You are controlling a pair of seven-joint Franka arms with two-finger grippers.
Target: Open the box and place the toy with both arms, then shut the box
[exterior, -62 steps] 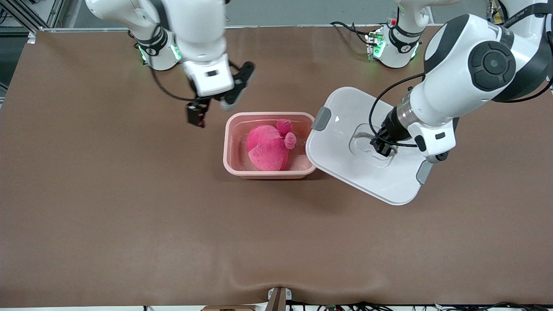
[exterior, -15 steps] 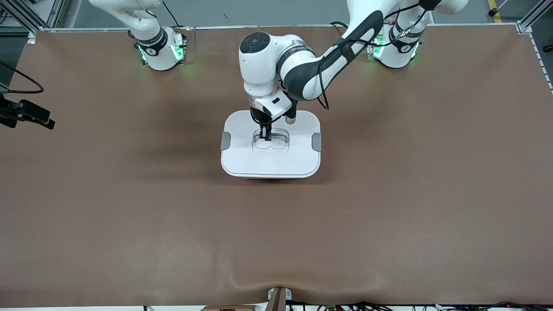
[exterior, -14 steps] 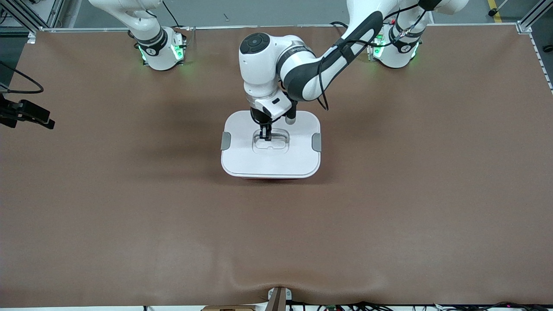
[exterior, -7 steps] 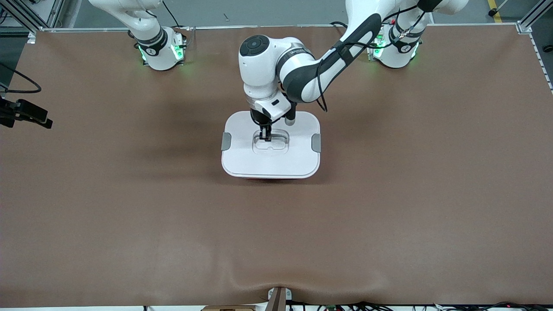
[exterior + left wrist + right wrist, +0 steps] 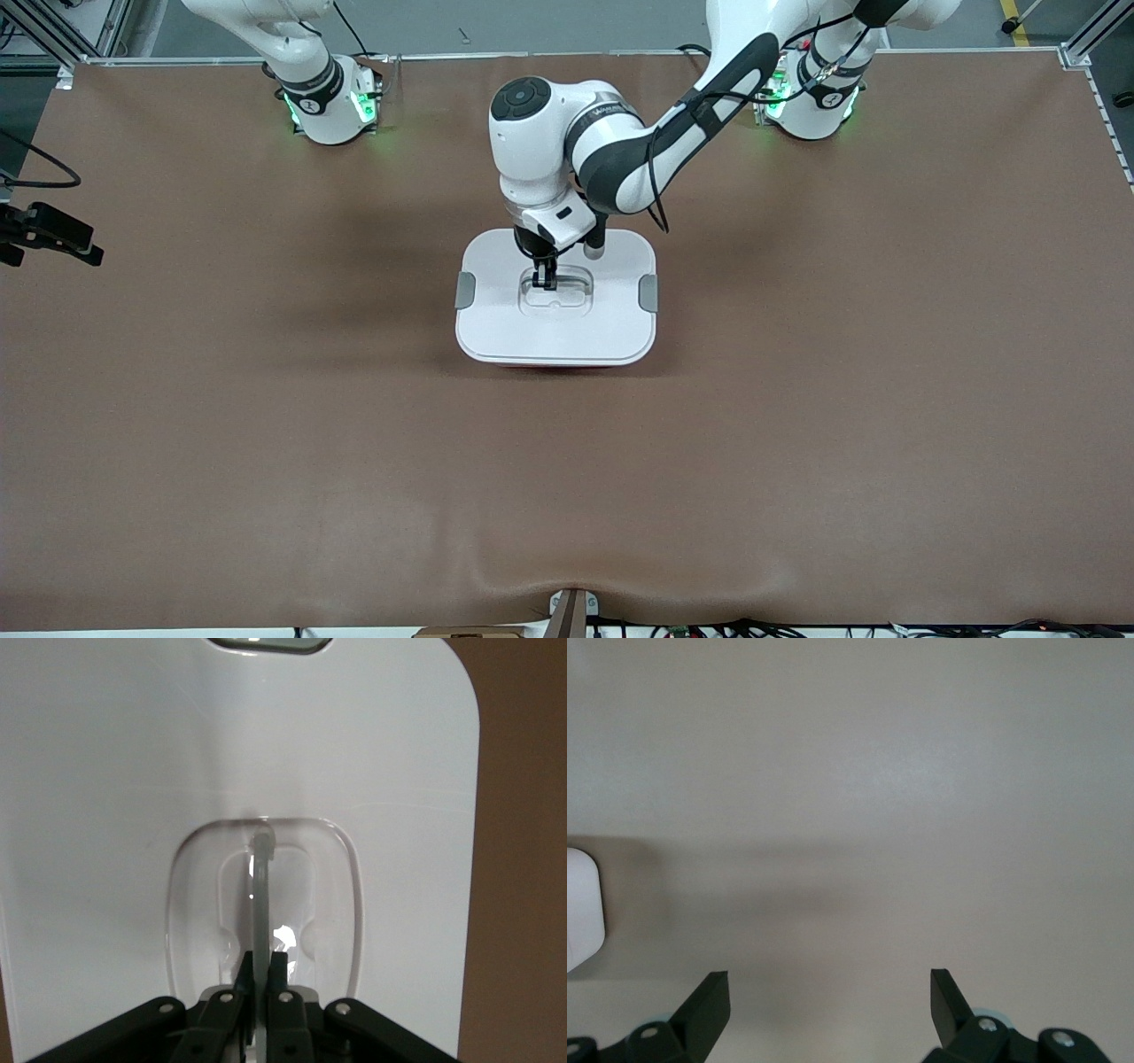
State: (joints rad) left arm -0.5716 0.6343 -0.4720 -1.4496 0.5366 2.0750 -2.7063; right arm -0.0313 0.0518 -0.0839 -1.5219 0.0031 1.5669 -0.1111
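Observation:
The box is shut: its white lid (image 5: 602,328) lies flat on it, with a grey clip at each end (image 5: 465,290) (image 5: 648,292). Only a thin pink strip of the tub (image 5: 554,364) shows under the lid's near edge. The toy is hidden. My left gripper (image 5: 543,282) stands over the lid's middle, shut on the clear handle (image 5: 558,292). In the left wrist view, my left gripper (image 5: 260,961) pinches the upright handle (image 5: 262,886) in its recess. My right gripper (image 5: 830,988) is open and empty over bare table, and a black part of it (image 5: 53,235) shows in the front view.
The brown table cover (image 5: 797,425) surrounds the box. The arm bases (image 5: 328,97) (image 5: 811,97) stand along the table's edge farthest from the front camera. A white corner (image 5: 580,904) shows at the edge of the right wrist view.
Earlier the left gripper held the lid tilted beside the open tub with the toy inside; now the lid lies on the box. The right arm has drawn away to its end.

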